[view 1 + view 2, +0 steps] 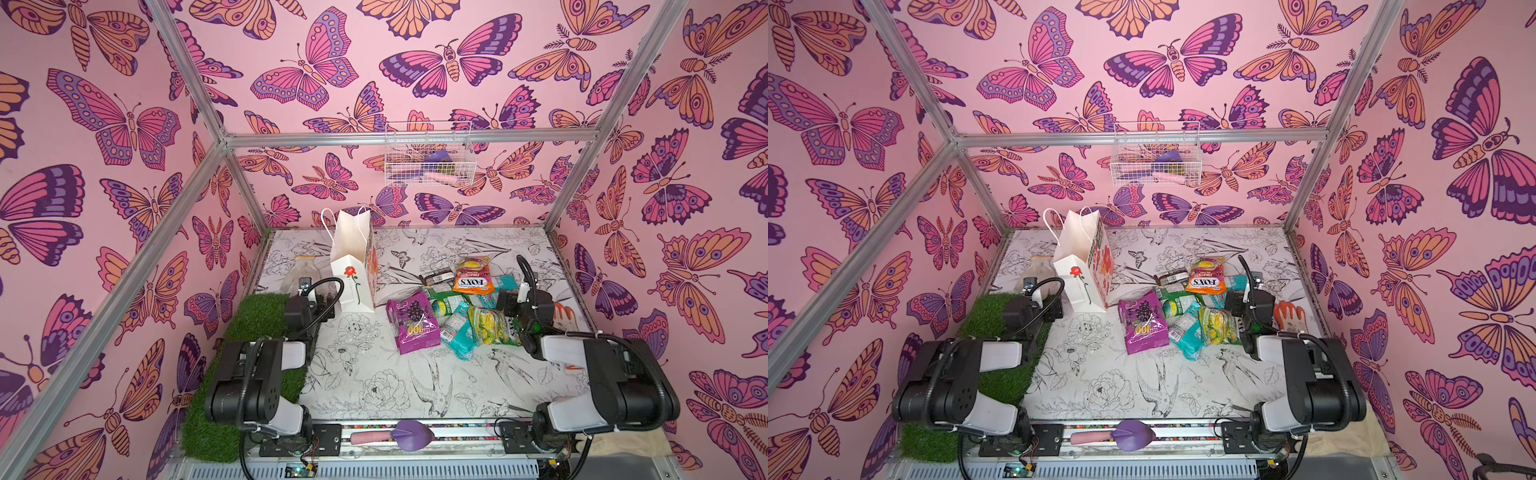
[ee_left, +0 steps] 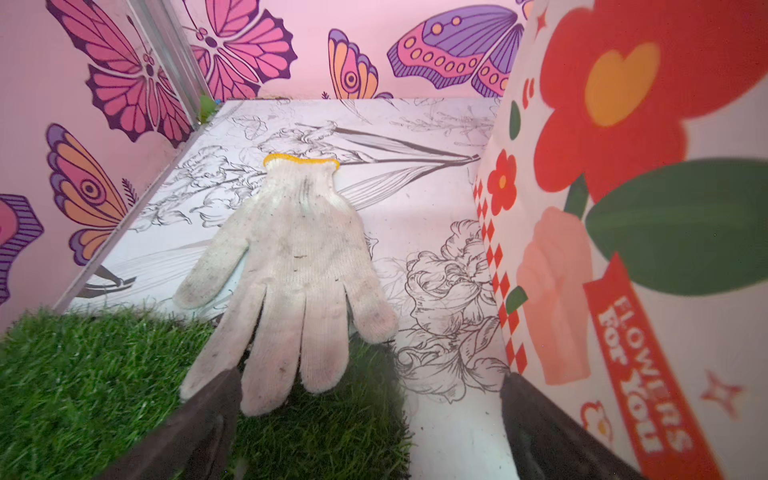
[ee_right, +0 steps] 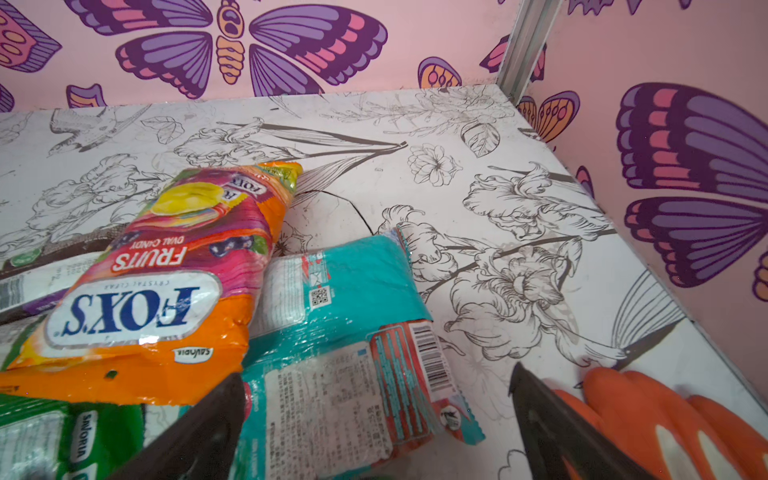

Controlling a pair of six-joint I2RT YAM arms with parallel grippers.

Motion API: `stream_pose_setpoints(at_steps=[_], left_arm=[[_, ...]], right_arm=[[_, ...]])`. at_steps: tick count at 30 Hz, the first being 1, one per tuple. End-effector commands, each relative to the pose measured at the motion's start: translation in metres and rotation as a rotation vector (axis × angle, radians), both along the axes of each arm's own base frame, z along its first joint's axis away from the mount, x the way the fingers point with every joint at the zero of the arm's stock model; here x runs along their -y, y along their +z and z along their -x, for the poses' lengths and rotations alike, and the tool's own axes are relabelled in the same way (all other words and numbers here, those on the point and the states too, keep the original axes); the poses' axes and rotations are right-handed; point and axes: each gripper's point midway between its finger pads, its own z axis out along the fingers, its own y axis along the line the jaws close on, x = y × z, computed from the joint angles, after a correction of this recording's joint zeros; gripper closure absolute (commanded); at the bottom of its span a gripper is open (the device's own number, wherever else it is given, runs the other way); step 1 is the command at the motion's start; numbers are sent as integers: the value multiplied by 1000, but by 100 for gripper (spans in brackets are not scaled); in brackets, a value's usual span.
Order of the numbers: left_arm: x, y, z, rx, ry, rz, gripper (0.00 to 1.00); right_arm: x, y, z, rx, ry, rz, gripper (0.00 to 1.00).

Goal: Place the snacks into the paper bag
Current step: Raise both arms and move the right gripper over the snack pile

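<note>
The snacks lie in a loose pile right of centre in both top views: a purple grape pack (image 1: 411, 322), an orange FOX'S bag (image 1: 471, 276), a yellow-green bag (image 1: 492, 326), teal packets (image 1: 457, 332) and a dark brown bar (image 1: 436, 276). The white paper bag (image 1: 353, 266) stands upright at the back left, its mouth open. My left gripper (image 1: 326, 305) is open beside the bag's left side (image 2: 665, 208), with nothing between its fingers (image 2: 372, 376). My right gripper (image 1: 505, 301) hangs open at the pile's right edge, over a teal packet (image 3: 345, 291) next to the FOX'S bag (image 3: 158, 291).
A white glove (image 2: 291, 270) lies half on a green grass mat (image 1: 257, 316) left of the bag. An orange glove (image 3: 665, 415) lies by the right wall. A white wire basket (image 1: 428, 153) hangs on the back wall. A purple trowel (image 1: 411, 434) rests on the front rail.
</note>
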Motion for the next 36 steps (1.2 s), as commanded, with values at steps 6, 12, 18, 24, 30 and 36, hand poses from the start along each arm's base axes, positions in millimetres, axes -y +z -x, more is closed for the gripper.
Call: stream_pose_setpoints(at_steps=[6,12,18,24,30,36], left_arm=[[-13,61,13,12,174,-10,1],[-15,89,24,-91,251,125,1],[-21,115,57,-34,323,371,1],[-2,103,75,-349,251,402,1],[12,121,114,-257,176,394,1],[21,125,155,-225,105,415,0]], right_arm=[[-8,46,5,66,65,20,1],[-6,94,-4,155,46,2,1],[21,119,1,150,-191,-193,1],[37,126,34,5,-441,-491,1],[-1,147,48,97,-233,-680,1],[-41,135,61,-174,-51,-674,1]])
